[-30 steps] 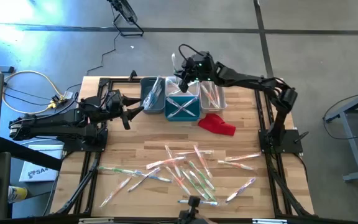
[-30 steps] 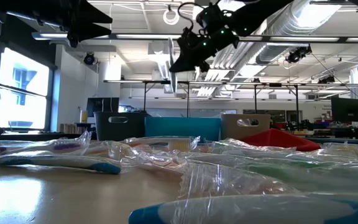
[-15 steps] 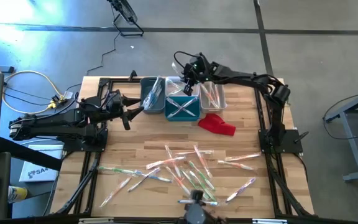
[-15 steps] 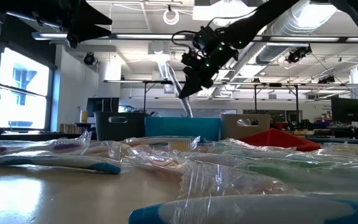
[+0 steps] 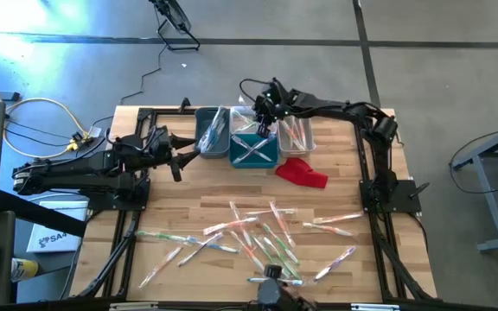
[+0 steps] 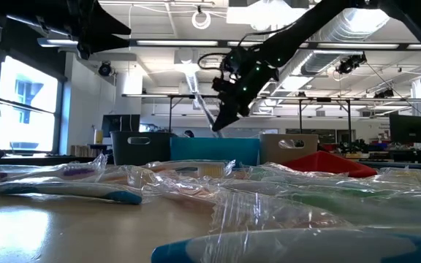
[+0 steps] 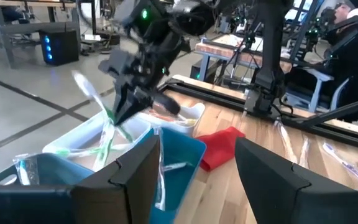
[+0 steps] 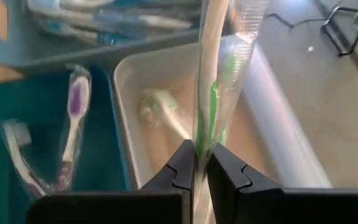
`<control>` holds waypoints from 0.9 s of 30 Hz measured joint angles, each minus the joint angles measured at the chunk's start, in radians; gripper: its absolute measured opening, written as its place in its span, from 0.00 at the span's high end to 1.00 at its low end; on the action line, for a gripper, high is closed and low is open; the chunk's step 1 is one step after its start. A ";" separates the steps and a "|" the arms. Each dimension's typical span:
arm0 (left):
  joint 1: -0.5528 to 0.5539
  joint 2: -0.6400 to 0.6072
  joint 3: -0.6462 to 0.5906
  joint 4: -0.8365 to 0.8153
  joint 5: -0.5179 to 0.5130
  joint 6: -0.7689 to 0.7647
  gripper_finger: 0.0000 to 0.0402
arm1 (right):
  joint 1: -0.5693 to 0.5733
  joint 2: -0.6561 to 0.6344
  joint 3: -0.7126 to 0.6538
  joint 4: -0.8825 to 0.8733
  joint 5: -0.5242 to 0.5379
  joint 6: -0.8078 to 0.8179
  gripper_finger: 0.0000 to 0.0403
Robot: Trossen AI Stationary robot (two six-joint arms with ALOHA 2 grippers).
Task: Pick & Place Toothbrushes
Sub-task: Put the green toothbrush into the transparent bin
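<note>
The right claw, clenched on a green toothbrush, hangs over the white bin; lower it inside before releasing. The left claw waits, released.

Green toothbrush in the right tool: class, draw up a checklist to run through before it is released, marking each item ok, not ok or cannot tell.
1. Right tool shut on the green toothbrush: ok.
2. Toothbrush over the white bin, not the teal bin: ok.
3. Wrapper intact: cannot tell.
4. Left tool open and clear of the bins: ok.
5. Room in the white bin, one toothbrush inside: ok.
</note>
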 joint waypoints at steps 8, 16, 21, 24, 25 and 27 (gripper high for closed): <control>0.000 0.000 0.000 0.002 0.000 0.001 0.49 | 0.013 0.024 0.000 -0.028 0.051 -0.034 0.96; 0.000 0.000 0.000 -0.011 0.000 0.002 0.49 | 0.009 0.027 0.000 -0.068 0.056 -0.045 0.93; 0.000 0.000 0.000 -0.028 0.000 -0.002 0.49 | 0.013 0.027 0.000 -0.074 0.056 -0.015 0.92; 0.000 0.000 0.000 -0.027 0.003 -0.023 0.49 | 0.024 0.027 0.000 -0.074 0.064 -0.017 0.92; 0.000 0.000 0.000 -0.027 0.003 -0.027 0.49 | 0.030 0.027 0.000 -0.073 0.072 -0.023 0.92; 0.000 0.000 0.000 -0.027 0.003 -0.031 0.49 | 0.042 0.027 0.000 -0.073 0.093 -0.047 0.92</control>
